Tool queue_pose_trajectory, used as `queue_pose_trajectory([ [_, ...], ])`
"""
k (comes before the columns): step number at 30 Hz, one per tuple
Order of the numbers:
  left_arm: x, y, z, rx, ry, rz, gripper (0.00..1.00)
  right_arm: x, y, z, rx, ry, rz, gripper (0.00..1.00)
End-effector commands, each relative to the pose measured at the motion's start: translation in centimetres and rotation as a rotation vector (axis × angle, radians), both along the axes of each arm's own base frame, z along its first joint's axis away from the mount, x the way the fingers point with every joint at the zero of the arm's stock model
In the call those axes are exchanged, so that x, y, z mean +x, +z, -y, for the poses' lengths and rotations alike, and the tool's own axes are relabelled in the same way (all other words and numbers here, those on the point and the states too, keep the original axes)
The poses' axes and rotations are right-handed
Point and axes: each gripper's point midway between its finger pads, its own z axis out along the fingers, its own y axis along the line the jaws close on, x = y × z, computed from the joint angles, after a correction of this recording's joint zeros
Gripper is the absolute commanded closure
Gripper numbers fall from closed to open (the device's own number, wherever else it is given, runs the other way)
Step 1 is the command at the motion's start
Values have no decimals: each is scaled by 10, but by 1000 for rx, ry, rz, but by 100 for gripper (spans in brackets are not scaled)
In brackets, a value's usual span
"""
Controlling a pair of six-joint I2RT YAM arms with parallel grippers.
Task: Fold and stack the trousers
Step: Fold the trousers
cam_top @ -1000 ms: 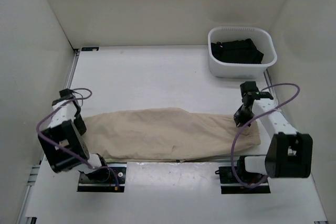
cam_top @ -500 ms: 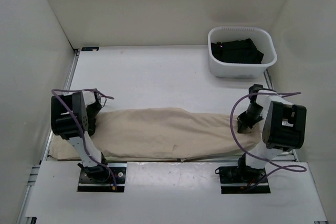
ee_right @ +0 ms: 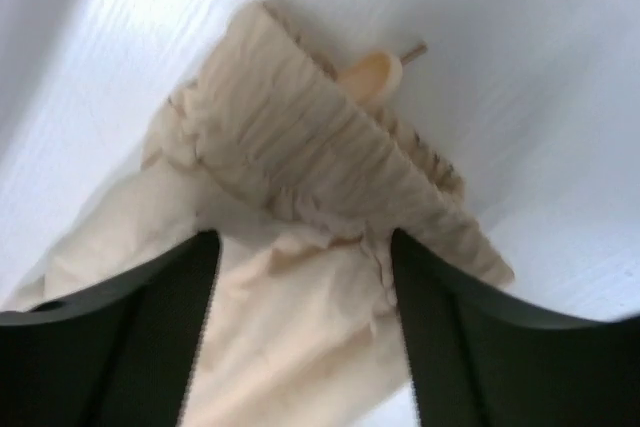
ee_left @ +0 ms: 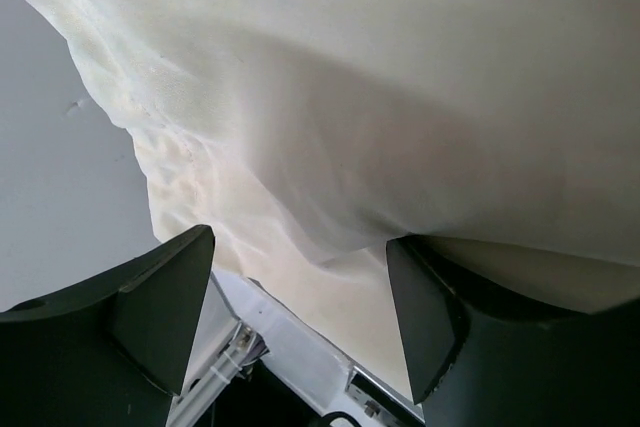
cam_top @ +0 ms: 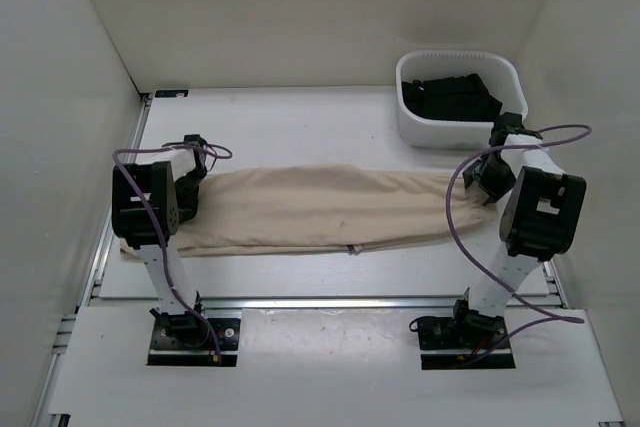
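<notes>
A white plastic tub (cam_top: 452,135) with a ribbed rim stands at the far right corner of the white desk (cam_top: 300,127), close to its right edge. A heap of black garments (cam_top: 452,97) lies inside it and covers most of its floor. A small black bracket (cam_top: 170,94) sits at the far left corner of the desk, plain pale walls (cam_top: 300,17) rise along the far, left and right edges, and a silvery strip (cam_top: 320,299) runs along the near edge.

Left arm (cam_top: 146,209) and right arm (cam_top: 540,212) reaching forward, jaws spread apart.
</notes>
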Motion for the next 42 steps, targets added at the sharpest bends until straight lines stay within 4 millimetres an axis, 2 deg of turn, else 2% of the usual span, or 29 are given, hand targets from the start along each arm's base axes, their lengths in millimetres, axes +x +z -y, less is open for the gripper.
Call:
queue_pose_trajectory([
  [1,17,-19,21,-144,42,148,18,-18,36,-14,51,92,56,24],
  [5,10,-19,23,-156,42,144,17,-58,58,-21,44,68,99,1],
  [7,5,-19,25,-169,42,135,17,-69,59,-16,40,26,128,1],
  [8,6,-20,26,-178,42,135,17,-78,52,-18,56,2,131,1],
  [9,6,-20,26,-178,42,135,17,-77,47,-11,61,-22,150,1],
  [11,0,-21,27,-179,44,117,17,-78,31,-11,118,-70,130,1],
  [13,0,-21,27,-179,44,117,17,-70,10,-3,123,-92,111,1],
  [15,0,-21,25,-169,44,117,17,-56,0,3,130,-105,137,1],
  [16,-2,-20,25,-170,45,108,17,-41,-8,3,147,-110,171,1],
  [18,-2,-20,24,-161,45,107,17,-29,-20,6,153,-115,189,1],
  [20,-5,-16,23,-151,45,103,16,-7,-16,9,163,-102,238,1],
  [21,-3,-13,22,-151,44,113,16,-5,-25,6,190,-98,218,1],
  [22,-7,-14,21,-141,45,104,16,-1,-27,4,215,-101,219,3],
  [25,-12,-14,20,-130,47,86,16,-1,-37,-5,273,-117,190,24],
  [26,-12,-14,20,-130,47,85,16,-5,-42,-7,279,-120,173,34],
  [27,-12,-14,20,-130,47,85,16,-9,-45,-8,286,-133,162,61],
  [28,-12,-14,20,-130,47,85,16,-14,-47,-10,288,-135,155,75],
  [30,-12,-15,21,-139,47,86,16,-18,-42,-8,286,-143,160,100],
  [31,-14,-16,25,-151,38,73,16,-21,-40,-7,275,-136,154,100],
  [32,-16,-16,27,-162,39,64,16,-23,-33,-2,259,-141,148,100],
  [35,-8,-8,32,-146,9,91,16,-24,10,26,89,-132,187,100],
  [36,-6,-3,33,-126,-3,101,16,-26,45,51,-55,-160,213,100],
  [38,-6,1,39,-101,-40,103,15,-23,88,69,-175,-121,265,100],
  [39,-8,3,39,-101,-41,107,15,-20,115,66,-219,-79,310,100],
  [40,-8,1,42,-119,-41,106,15,-2,149,52,-282,-2,373,100],
  [42,-8,0,43,-130,-41,106,15,6,175,17,-338,155,380,100],
])
